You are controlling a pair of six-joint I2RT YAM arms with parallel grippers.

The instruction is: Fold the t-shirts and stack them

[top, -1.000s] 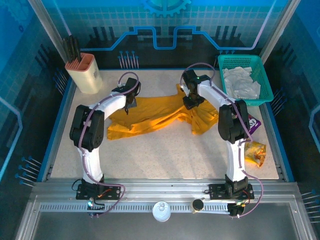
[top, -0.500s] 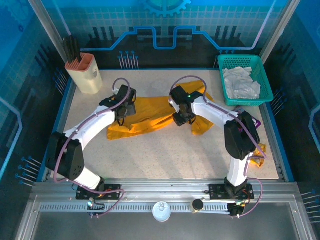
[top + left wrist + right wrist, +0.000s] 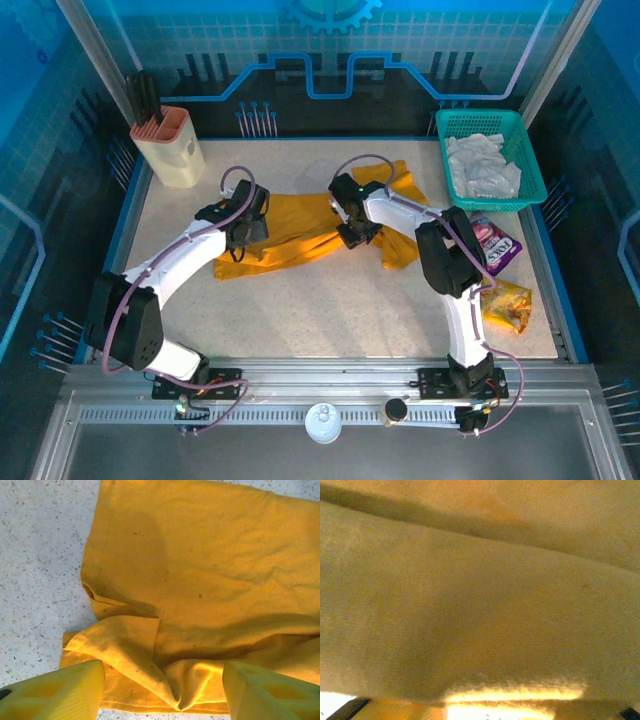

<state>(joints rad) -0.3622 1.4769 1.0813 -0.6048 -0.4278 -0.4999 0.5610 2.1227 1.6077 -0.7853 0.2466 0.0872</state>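
Observation:
The mustard-orange t-shirt (image 3: 295, 225) lies rumpled across the middle of the table. My left gripper (image 3: 243, 240) hovers over its left end. In the left wrist view it (image 3: 162, 695) is open, its yellow fingertips (image 3: 55, 692) wide apart on either side of a bunched fold of the shirt (image 3: 210, 570), gripping nothing. My right gripper (image 3: 352, 235) is down on the shirt's middle. The right wrist view has mustard cloth (image 3: 480, 605) pressed close to the lens, which hides the fingers. The pale white-grey t-shirt (image 3: 482, 168) lies crumpled in the green basket (image 3: 478, 115).
The basket stands at the back right corner. A purple packet (image 3: 495, 243) and a shiny yellow snack packet (image 3: 510, 305) lie near the right edge. A beige utensil holder (image 3: 170, 145) stands at the back left. Bare tabletop (image 3: 330, 310) stretches in front of the shirt.
My left gripper has opened and shifted up and nearer along the shirt's left end. My right gripper has travelled left and forward over the shirt's middle.

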